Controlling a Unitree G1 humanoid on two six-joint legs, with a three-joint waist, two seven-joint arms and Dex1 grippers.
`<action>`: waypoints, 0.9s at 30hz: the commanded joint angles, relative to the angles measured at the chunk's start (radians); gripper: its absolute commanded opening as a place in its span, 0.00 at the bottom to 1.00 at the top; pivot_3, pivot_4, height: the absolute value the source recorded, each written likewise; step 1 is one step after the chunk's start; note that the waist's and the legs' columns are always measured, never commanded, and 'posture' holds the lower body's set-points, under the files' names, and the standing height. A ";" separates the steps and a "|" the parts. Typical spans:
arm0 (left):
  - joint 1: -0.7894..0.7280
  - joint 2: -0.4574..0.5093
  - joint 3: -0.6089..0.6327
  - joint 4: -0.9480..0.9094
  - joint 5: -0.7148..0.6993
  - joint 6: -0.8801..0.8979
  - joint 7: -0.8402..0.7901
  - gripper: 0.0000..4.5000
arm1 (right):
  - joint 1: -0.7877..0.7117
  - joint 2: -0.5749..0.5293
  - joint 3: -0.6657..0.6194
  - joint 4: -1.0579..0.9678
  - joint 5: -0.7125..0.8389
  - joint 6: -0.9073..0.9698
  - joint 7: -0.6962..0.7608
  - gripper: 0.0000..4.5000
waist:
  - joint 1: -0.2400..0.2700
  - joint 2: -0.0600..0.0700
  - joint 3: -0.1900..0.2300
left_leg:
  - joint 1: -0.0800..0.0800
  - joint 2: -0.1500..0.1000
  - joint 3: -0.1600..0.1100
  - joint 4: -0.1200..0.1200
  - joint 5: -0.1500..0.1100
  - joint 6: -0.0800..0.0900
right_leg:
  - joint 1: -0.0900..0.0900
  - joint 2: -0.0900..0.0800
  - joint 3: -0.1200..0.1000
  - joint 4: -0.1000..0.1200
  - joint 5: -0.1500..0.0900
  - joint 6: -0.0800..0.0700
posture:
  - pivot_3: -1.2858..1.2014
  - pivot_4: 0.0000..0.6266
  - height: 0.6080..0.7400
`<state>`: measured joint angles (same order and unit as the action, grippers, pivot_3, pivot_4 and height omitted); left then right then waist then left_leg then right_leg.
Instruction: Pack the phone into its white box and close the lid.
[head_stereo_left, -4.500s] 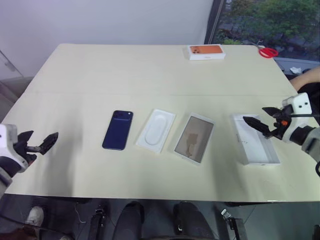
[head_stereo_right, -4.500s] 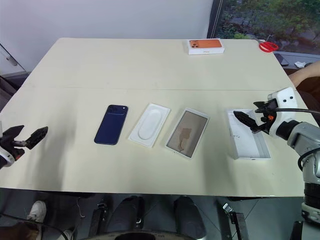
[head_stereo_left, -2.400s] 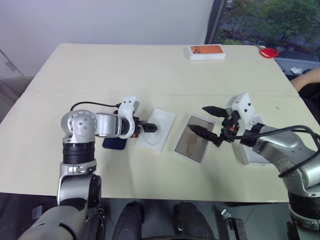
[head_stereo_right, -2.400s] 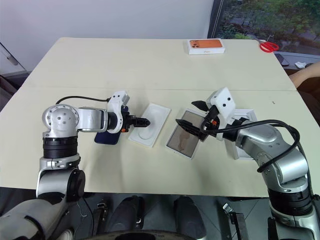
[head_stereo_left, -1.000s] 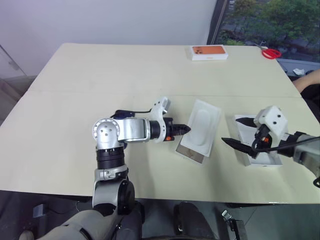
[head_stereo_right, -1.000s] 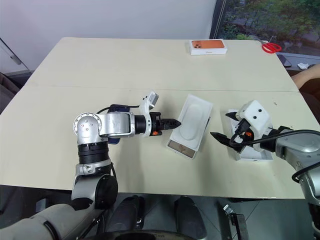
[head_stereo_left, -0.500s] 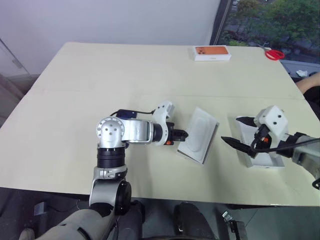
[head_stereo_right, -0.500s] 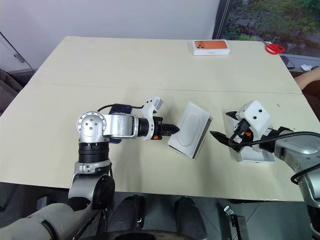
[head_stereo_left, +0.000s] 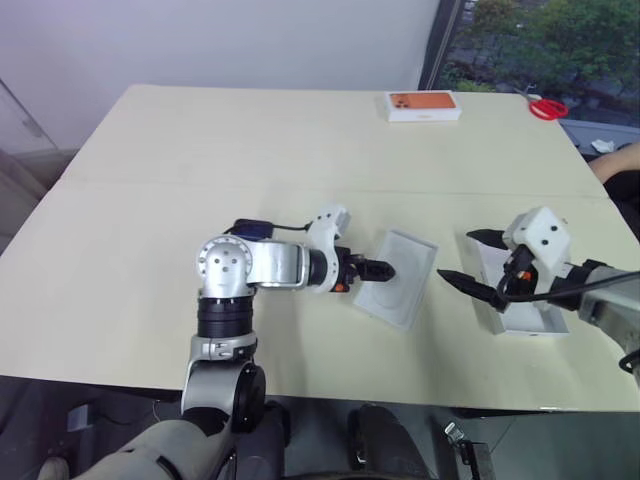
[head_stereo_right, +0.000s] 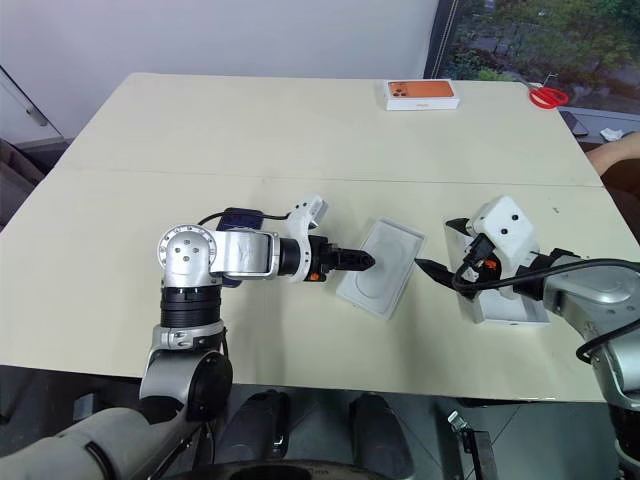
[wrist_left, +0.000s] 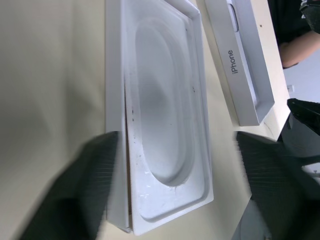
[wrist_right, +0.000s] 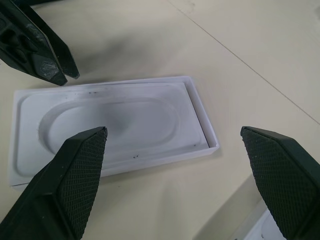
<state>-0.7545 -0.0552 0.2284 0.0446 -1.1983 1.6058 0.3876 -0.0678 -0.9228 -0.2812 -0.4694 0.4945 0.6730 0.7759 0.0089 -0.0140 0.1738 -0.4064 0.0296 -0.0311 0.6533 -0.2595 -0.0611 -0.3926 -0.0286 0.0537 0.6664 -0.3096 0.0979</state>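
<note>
On the cream surface (head_stereo_left: 130, 250), at about nine o'clock from its centre, the phone (head_stereo_left: 250, 229) lies flat, mostly hidden behind the left arm, with just a dark navy corner showing. Just right of it, the left gripper (head_stereo_left: 378, 268) points toward three o'clock; its jaws stand apart with nothing between them, the tips over the white insert (head_stereo_left: 398, 290). That insert, with its oval recess up, lies on top of the white box (wrist_left: 114, 125), whose rim shows along one long side in the left wrist view. Farther right, the right gripper (head_stereo_left: 473, 266) points toward nine o'clock at the insert's right edge, jaws spread wide and holding nothing. Under and behind it, the lid (head_stereo_left: 522, 318) rests open side up near the surface's right edge. At one o'clock, well apart near the far edge, sits a box with an orange phone picture (head_stereo_left: 423, 105), and red scissors (head_stereo_left: 548, 106) lie farther right.
</note>
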 joint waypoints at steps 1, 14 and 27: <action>-0.044 0.057 0.048 -0.071 -0.015 -0.013 -0.072 0.85 | -0.046 0.019 0.024 -0.030 0.001 0.024 -0.038 1.00 | -0.005 0.000 0.000 | 0.000 0.000 0.000 0.000 0.000 0.000 | 0.000 0.000 0.000 0.000 0.000 0.000 | 0.52 0.24 1.00; 0.250 0.685 -0.370 -0.419 0.490 -0.697 -0.871 0.87 | -0.244 0.133 0.309 0.024 -0.110 0.247 -0.239 0.01 | -0.018 0.000 0.000 | -0.001 0.000 0.000 -0.004 0.003 -0.005 | -0.003 -0.001 0.000 0.000 0.000 -0.001 | 0.52 0.24 1.00; 0.466 0.840 -0.380 -0.494 0.627 -0.988 -1.244 0.87 | -0.405 0.287 0.495 0.227 -0.313 0.265 -0.373 0.01 | -0.021 0.001 0.000 | -0.002 0.001 0.002 -0.004 0.001 -0.002 | -0.004 0.000 0.001 0.000 0.000 -0.001 | 0.52 0.24 1.00</action>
<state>-0.2927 0.7787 -0.1756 -0.4161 -0.5794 0.6406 -0.8418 -0.4561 -0.6379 0.2189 -0.2495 0.2133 0.9518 0.4190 -0.0126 -0.0133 0.1741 -0.4081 0.0310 -0.0296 0.6494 -0.2588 -0.0621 -0.3966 -0.0290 0.0542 0.6660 -0.3096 0.0969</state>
